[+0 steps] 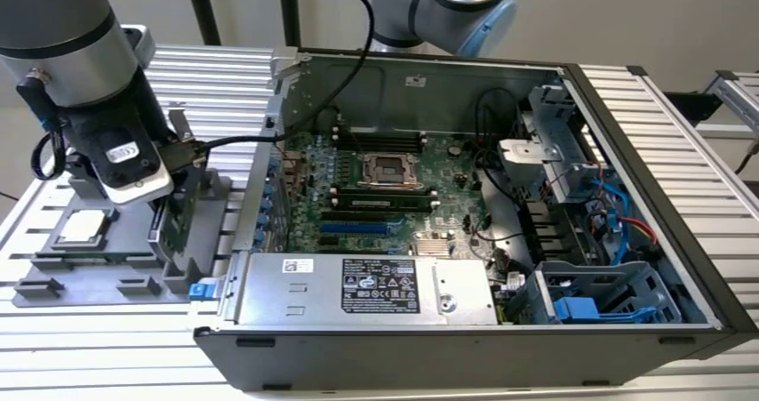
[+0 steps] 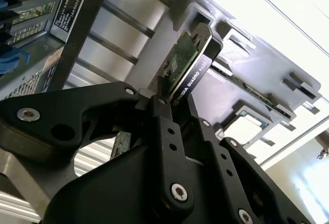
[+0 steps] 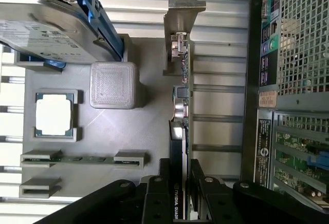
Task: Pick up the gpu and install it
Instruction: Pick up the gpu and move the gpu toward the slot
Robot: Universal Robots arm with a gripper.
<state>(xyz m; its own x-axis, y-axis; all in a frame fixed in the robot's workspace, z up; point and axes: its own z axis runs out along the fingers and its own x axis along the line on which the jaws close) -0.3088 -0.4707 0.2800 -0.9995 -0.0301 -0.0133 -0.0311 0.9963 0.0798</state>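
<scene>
Tool (image 3: pixel 181 166) is clamped on the gpu (image 3: pixel 181 106), one finger against each face. That card is held upright above its gray holder (image 3: pixel 151 126).

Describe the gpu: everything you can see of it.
The gpu is a slim card held upright above the grey tray. One face is green circuit board. The other is a black shroud with white print along its rim. A silver metal bracket caps the end away from the arm. The pincer straddles the card near its middle, with its fingers pressed on both faces. The card looks upright and already lifted out.
</scene>
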